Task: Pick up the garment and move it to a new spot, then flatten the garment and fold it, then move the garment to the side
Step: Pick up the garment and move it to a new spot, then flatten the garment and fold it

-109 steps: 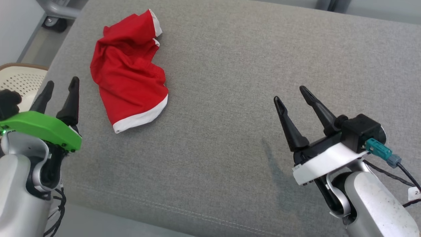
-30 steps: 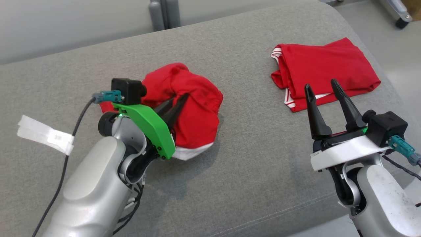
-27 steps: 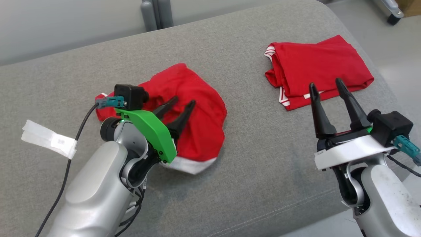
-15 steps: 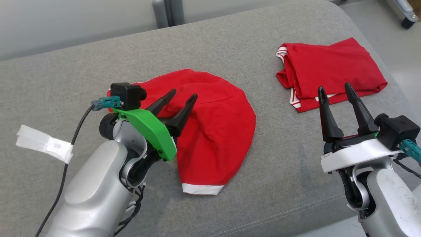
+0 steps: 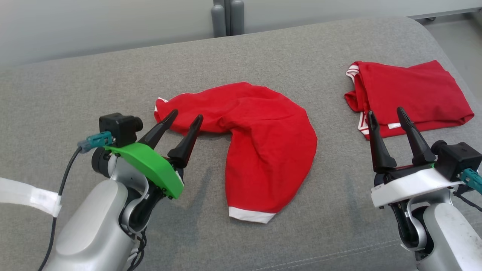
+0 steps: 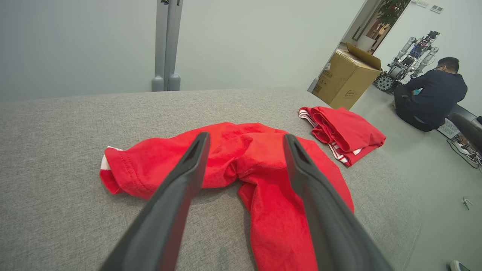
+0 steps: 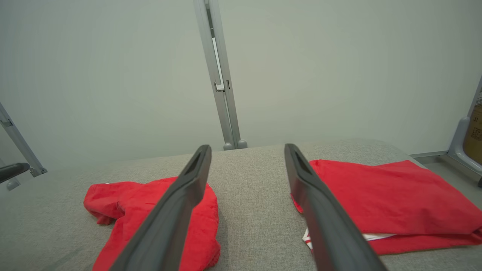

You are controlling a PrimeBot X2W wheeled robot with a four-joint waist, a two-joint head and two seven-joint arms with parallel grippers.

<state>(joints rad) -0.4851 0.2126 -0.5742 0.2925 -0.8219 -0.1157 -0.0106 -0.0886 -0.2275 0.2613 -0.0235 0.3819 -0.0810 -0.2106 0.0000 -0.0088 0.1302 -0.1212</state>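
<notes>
1. Grey padded surface (image 5: 263, 45) carries the red garment (image 5: 271, 150), loose and bent, near the middle.
2. Left gripper (image 5: 186, 114) points at its left end, forearm low, fingers spread, holding nothing.
3. Right gripper (image 5: 386, 111) points forward before a folded red garment (image 5: 414, 90), fingers spread, empty.

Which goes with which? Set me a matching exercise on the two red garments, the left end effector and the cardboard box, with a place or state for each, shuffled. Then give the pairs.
1. loose red garment
2. folded red garment
3. left end effector
4. cardboard box

A. on the floor past the grey cushion
B. open and empty
C. at the cushion's right end
D. spread in the cushion's middle

Pairs: 1-D, 2-C, 3-B, 4-A.
</notes>
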